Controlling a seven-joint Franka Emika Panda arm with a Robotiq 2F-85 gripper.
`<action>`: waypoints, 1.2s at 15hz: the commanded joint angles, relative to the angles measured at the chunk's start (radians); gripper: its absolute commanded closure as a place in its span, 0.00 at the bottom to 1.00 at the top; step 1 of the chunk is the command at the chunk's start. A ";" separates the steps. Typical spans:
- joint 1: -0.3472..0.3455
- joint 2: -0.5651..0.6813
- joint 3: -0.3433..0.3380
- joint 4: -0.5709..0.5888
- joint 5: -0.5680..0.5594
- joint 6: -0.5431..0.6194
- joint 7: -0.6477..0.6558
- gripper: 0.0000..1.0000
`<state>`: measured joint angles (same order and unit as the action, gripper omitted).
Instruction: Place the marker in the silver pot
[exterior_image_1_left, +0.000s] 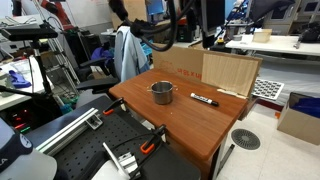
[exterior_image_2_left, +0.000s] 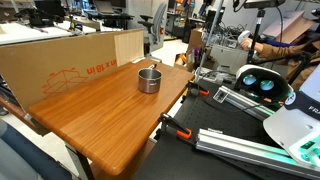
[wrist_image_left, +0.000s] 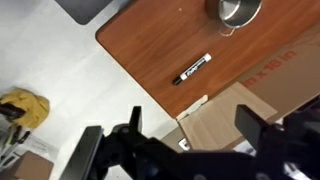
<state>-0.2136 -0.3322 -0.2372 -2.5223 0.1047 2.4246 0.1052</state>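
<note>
The marker (wrist_image_left: 192, 69), white with a black cap and band, lies flat on the wooden table (wrist_image_left: 150, 40) in the wrist view. It also shows in an exterior view (exterior_image_1_left: 205, 99), to the right of the silver pot (exterior_image_1_left: 162, 92). The pot stands upright and looks empty in both exterior views (exterior_image_2_left: 149, 79), and sits at the top edge of the wrist view (wrist_image_left: 238, 10). My gripper (wrist_image_left: 195, 125) is open and empty. It hangs high above the table's edge and the cardboard box, well away from the marker. The marker is partly visible behind the pot in the exterior view that shows the pot from the table's long side.
A large cardboard box (exterior_image_1_left: 225, 70) stands along one side of the table (exterior_image_2_left: 70, 60). Orange-handled clamps (exterior_image_1_left: 150, 147) grip the black platform beside the table. A yellow object (wrist_image_left: 22, 108) lies on the floor. Desks, chairs and equipment surround the table.
</note>
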 joint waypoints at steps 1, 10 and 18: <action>-0.053 0.088 0.038 0.029 -0.018 0.105 0.181 0.00; -0.039 0.315 0.058 0.072 0.012 0.381 0.529 0.00; 0.056 0.495 0.055 0.106 0.111 0.514 0.668 0.00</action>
<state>-0.1920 0.0998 -0.1760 -2.4451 0.1627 2.8842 0.7410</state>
